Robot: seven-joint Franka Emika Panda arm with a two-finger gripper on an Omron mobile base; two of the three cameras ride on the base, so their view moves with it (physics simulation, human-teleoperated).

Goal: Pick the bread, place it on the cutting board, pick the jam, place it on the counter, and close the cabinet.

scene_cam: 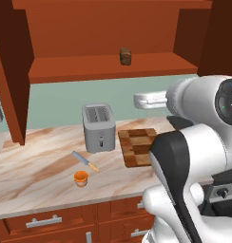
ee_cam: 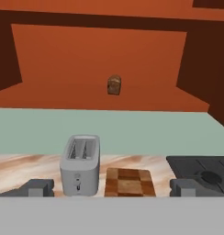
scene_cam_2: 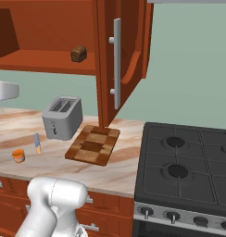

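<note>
The bread (scene_cam: pixel 125 56) (scene_cam_2: pixel 78 53) (ee_cam: pixel 114 85), a small dark brown loaf, stands on the shelf of the open cabinet (scene_cam: pixel 103 66). The checkered cutting board (scene_cam: pixel 137 146) (scene_cam_2: pixel 93 144) (ee_cam: pixel 129 181) lies bare on the counter (scene_cam: pixel 37 166), right of the toaster. The orange jam (scene_cam: pixel 81 178) (scene_cam_2: pixel 18 155) sits near the counter's front edge. My gripper (scene_cam: pixel 147 100) (ee_cam: pixel 112 188) hovers above the counter, below shelf height, facing the cabinet. It is open, fingertips (ee_cam: pixel 38 187) wide apart with nothing between them.
A silver toaster (scene_cam: pixel 99 127) (scene_cam_2: pixel 62 116) stands left of the board. An orange-handled knife (scene_cam: pixel 85 161) lies beside the jam. The cabinet's right door (scene_cam_2: pixel 117 60) juts out over the board. A black stove (scene_cam_2: pixel 189 166) borders the counter on the right.
</note>
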